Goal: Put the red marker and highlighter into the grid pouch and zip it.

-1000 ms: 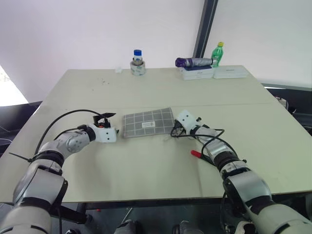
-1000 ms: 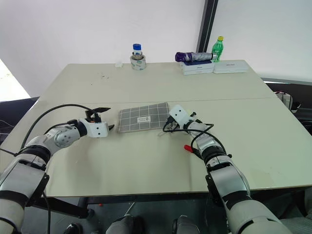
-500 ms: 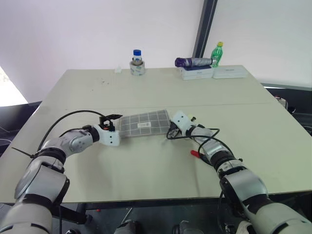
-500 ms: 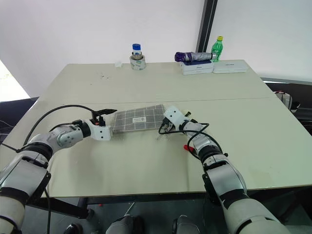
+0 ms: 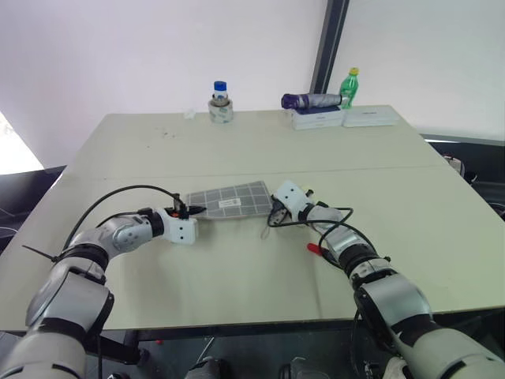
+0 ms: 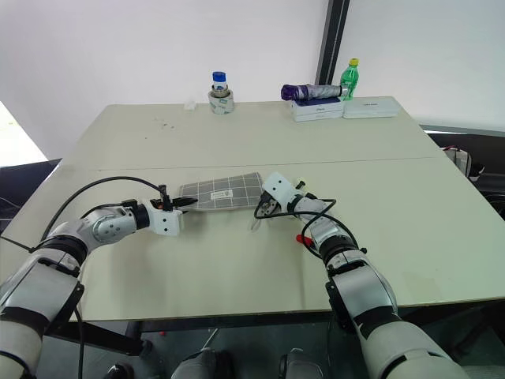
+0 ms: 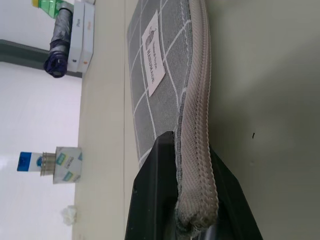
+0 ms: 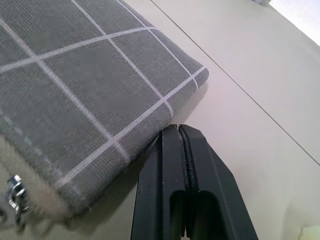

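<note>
We see the flat grey fabric grid pouch (image 5: 229, 202) with thin white lines mid-table, between both arms. Left gripper (image 7: 192, 197) is clamped on the pouch's zip-edge corner. Right gripper (image 8: 182, 190) has fingers pressed together, holding nothing, touching the opposite corner. Red marker's red cap (image 5: 317, 248) pokes out beside the right forearm.

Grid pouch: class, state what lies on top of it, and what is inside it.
Nothing lies on top of the grid pouch; its grey face and white label are bare. The left gripper is shut on its corner. The fabric hides the inside.
</note>
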Tool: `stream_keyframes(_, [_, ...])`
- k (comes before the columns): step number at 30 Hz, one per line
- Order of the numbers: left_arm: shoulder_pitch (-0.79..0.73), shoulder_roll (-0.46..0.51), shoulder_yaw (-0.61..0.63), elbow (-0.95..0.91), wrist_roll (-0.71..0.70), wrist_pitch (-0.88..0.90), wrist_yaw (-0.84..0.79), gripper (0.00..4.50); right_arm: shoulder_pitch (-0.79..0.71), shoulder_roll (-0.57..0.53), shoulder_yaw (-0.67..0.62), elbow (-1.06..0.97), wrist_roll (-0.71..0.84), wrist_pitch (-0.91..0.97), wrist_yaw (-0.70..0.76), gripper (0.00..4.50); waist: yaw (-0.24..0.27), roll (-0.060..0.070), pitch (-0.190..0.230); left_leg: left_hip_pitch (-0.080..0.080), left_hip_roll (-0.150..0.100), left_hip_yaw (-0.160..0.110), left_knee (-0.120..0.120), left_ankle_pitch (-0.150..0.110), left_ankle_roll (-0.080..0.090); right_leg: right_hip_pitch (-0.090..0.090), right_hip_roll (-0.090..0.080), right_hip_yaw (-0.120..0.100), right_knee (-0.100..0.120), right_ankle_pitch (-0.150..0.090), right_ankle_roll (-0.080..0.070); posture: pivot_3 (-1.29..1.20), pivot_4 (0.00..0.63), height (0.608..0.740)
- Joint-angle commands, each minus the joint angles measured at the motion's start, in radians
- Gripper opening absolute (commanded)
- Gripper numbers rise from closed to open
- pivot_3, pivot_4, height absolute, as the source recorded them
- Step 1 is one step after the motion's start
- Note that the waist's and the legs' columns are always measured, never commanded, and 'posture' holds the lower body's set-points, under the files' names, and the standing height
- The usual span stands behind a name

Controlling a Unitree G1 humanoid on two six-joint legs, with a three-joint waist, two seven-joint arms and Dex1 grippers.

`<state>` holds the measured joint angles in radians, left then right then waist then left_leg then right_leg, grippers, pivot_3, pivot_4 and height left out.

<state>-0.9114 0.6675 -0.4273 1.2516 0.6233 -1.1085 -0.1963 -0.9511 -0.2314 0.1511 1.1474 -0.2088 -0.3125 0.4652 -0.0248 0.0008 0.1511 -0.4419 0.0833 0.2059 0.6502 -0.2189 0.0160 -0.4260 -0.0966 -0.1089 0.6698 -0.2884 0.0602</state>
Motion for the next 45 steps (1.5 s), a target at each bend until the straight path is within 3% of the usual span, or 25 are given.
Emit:
stream_keyframes(1, [0.058, -0.012, 0.042, 0.025, -0.100, -0.016, -0.131, 0.03, -0.026, -0.002, -0.056, -0.070, 0.102, -0.019, 0.140, 0.00, -0.006, 0.000, 0.000, 0.000, 0.000, 0.000, 0.000, 0.000, 0.000, 0.000, 0.000, 0.000, 0.000, 0.000, 0.000, 0.00, 0.150, 0.740])
stream_keyframes(2, [0.068, -0.016, 0.071, 0.024, -0.147, -0.010, -0.172, 0.03, -0.023, -0.005, -0.075, -0.089, 0.136, -0.015, 0.189, 0.00, -0.011, 0.000, 0.000, 0.000, 0.000, 0.000, 0.000, 0.000, 0.000, 0.000, 0.000, 0.000, 0.000, 0.000, 0.000, 0.00, 0.150, 0.740])
stream_keyframes(5, [0.109, -0.023, 0.161, -0.005, -0.290, 0.016, -0.281, 0.00, 0.000, -0.021, -0.119, -0.178, 0.219, 0.037, 0.298, 0.82, -0.020, 0.000, 0.000, 0.000, 0.000, 0.000, 0.000, 0.000, 0.000, 0.000, 0.000, 0.000, 0.000, 0.000, 0.000, 0.00, 0.150, 0.740])
stream_keyframes(8, [0.159, -0.030, 0.238, -0.062, -0.416, 0.061, -0.369, 0.00, 0.040, -0.047, -0.161, -0.322, 0.286, 0.141, 0.321, 2.25, -0.021, 0.000, 0.000, 0.000, 0.001, -0.001, 0.000, 0.000, 0.000, 0.000, 0.000, 0.000, 0.001, -0.001, 0.001, 0.00, 0.150, 0.740])
stream_keyframes(12, [0.262, -0.031, 0.289, -0.226, -0.481, 0.118, -0.362, 0.00, 0.175, -0.063, -0.166, -0.634, 0.381, 0.400, 0.358, 4.28, -0.019, 0.000, 0.000, -0.001, 0.001, -0.006, 0.001, 0.000, 0.000, 0.000, 0.000, 0.000, 0.001, -0.001, 0.001, 0.00, 0.150, 0.740])
stream_keyframes(17, [0.359, -0.048, 0.328, -0.450, -0.482, 0.265, -0.294, 0.00, 0.341, -0.025, -0.154, -0.881, 0.398, 0.603, 0.236, 4.28, -0.019, 0.000, 0.000, -0.001, 0.001, -0.008, 0.001, 0.000, 0.000, 0.000, 0.000, 0.000, 0.001, 0.000, 0.001, 0.00, 0.150, 0.740])
stream_keyframes(22, [0.439, -0.061, 0.347, -0.645, -0.483, 0.398, -0.255, 0.00, 0.429, 0.053, -0.190, -1.076, 0.526, 0.849, 0.149, 4.28, -0.018, -0.001, 0.000, -0.002, 0.001, -0.010, 0.001, 0.000, 0.000, 0.000, 0.000, 0.000, 0.002, 0.000, 0.001, 0.00, 0.150, 0.740])
stream_keyframes(30, [0.481, -0.083, 0.351, -0.776, -0.479, 0.495, -0.237, 0.00, 0.387, 0.117, -0.195, -0.981, 0.537, 0.896, 0.045, 4.28, -0.017, -0.001, 0.000, -0.002, 0.000, -0.010, 0.001, 0.000, 0.000, 0.001, 0.000, -0.001, 0.002, 0.000, 0.001, 0.00, 0.150, 0.740])
stream_keyframes(33, [0.492, -0.087, 0.352, -0.799, -0.482, 0.509, -0.242, 0.00, 0.366, 0.138, -0.202, -0.939, 0.536, 0.864, 0.024, 3.42, -0.017, -0.001, 0.000, -0.002, 0.000, -0.010, 0.001, 0.000, 0.000, 0.001, 0.001, -0.001, 0.001, 0.000, 0.001, 0.00, 0.150, 0.740])
stream_keyframes(39, [0.507, -0.084, 0.353, -0.821, -0.477, 0.522, -0.240, 0.00, 0.324, 0.134, -0.180, -0.872, 0.492, 0.795, 0.009, 0.31, -0.017, -0.001, 0.000, -0.002, 0.000, -0.010, 0.001, 0.000, 0.000, 0.001, 0.001, -0.001, 0.001, 0.000, 0.001, 0.00, 0.150, 0.740])
stream_keyframes(40, [0.507, -0.084, 0.354, -0.822, -0.477, 0.523, -0.239, 0.00, 0.330, 0.127, -0.172, -0.877, 0.484, 0.789, 0.014, 0.03, -0.016, -0.001, 0.000, -0.002, 0.000, -0.010, 0.001, 0.000, 0.000, 0.001, 0.001, -0.001, 0.001, 0.000, 0.001, 0.00, 0.150, 0.740])
stream_keyframes(45, [0.503, -0.082, 0.360, -0.827, -0.478, 0.530, -0.233, 0.00, 0.387, 0.067, -0.157, -0.941, 0.486, 0.768, 0.076, 0.03, -0.014, -0.001, 0.000, -0.002, 0.000, -0.010, 0.001, 0.000, 0.000, 0.001, 0.001, -0.001, 0.001, 0.000, 0.001, 0.00, 0.150, 0.740])
